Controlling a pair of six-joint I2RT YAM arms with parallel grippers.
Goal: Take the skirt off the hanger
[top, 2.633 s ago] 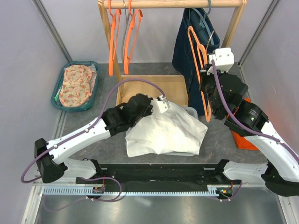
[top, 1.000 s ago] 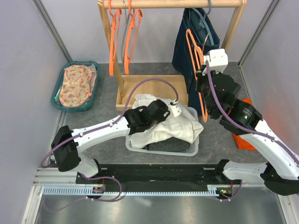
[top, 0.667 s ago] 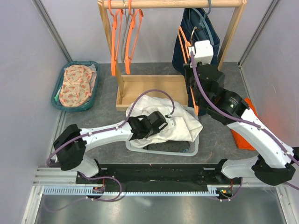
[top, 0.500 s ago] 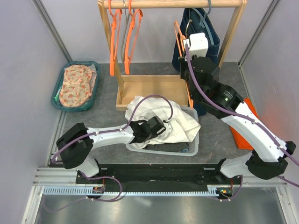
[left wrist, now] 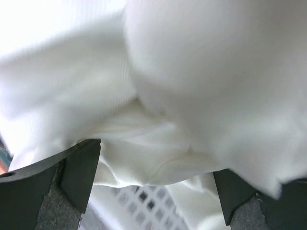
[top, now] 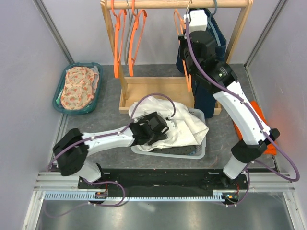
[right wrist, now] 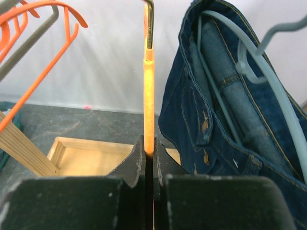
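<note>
The left gripper (left wrist: 154, 181) is standing wide open, gripping nothing, its fingers (left wrist: 80, 168) straddling a fold of the skirt (top: 186, 125). The skirt is lying bunched in the basket (top: 199, 152) and spilling over its left and far rims.

The right gripper (right wrist: 149, 158) is clenching the bare hanger (right wrist: 149, 96) by its stem and holding it up at the rail (top: 158, 4). So the skirt seems to be off, and the step in hand is probably rehanging. Whether the hook is over the rail cannot be told.

Next, the hook likely needs settling on the rail before the jaws let go.

Jeans (right wrist: 225, 120) are hanging just right of the hanger, and other hangers (top: 127, 38) well left, leaving bare rail between. The left gripper is looking free to lift straight up.
</note>
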